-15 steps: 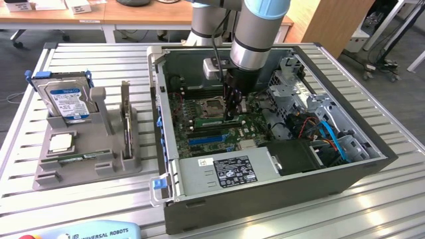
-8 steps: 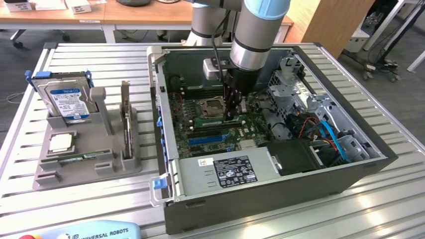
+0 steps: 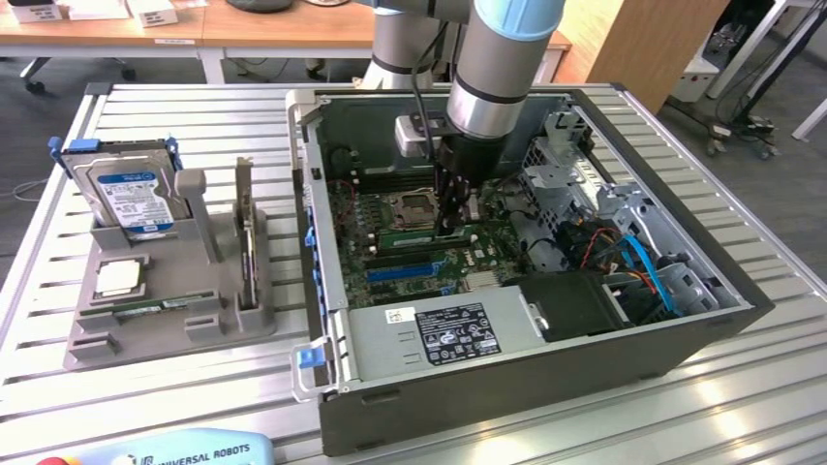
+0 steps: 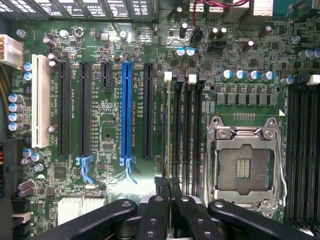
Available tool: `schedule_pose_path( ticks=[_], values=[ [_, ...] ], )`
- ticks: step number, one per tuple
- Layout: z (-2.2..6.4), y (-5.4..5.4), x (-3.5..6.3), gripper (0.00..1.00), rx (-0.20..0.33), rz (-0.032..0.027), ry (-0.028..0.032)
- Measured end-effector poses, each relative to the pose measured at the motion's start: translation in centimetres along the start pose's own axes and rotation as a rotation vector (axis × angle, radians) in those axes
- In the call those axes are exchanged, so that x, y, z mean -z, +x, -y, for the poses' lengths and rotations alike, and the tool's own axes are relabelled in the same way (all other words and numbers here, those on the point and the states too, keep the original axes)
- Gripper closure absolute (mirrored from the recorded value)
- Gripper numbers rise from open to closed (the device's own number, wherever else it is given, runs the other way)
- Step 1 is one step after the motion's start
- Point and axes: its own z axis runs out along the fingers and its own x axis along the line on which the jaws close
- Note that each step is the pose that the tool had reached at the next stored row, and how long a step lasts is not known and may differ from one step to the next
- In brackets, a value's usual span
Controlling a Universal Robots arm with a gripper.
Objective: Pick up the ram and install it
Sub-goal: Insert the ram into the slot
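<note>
My gripper reaches down inside the open computer case, right over the motherboard's memory slots. Its dark fingers are shut on the ram. The ram appears edge-on as a thin green strip along the memory slot nearest the black expansion slots, with a white clip at the far end. Whether it is pushed fully home I cannot tell. The empty processor socket lies just beyond the memory slots.
A grey parts stand sits on the slatted table at the exterior view's left, with a hard drive, a square processor chip and a green stick lying flat. Cables and the drive cage crowd the case's other side. A blue expansion slot is nearby.
</note>
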Motion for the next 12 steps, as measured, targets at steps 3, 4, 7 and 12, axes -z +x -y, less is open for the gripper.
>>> schedule_pose_path(
  ticks=[3, 4, 7, 12],
  values=[
    [0.00, 0.00, -0.09, 0.88, 0.000, 0.0000, -0.0001],
    [0.00, 0.00, -0.13, 0.88, 0.000, -0.0001, -0.0001],
    [0.01, 0.00, -0.17, 0.88, 0.000, -0.0002, -0.0001],
    [0.01, 0.00, -0.18, 0.87, 0.000, -0.0001, -0.0001]
  ],
)
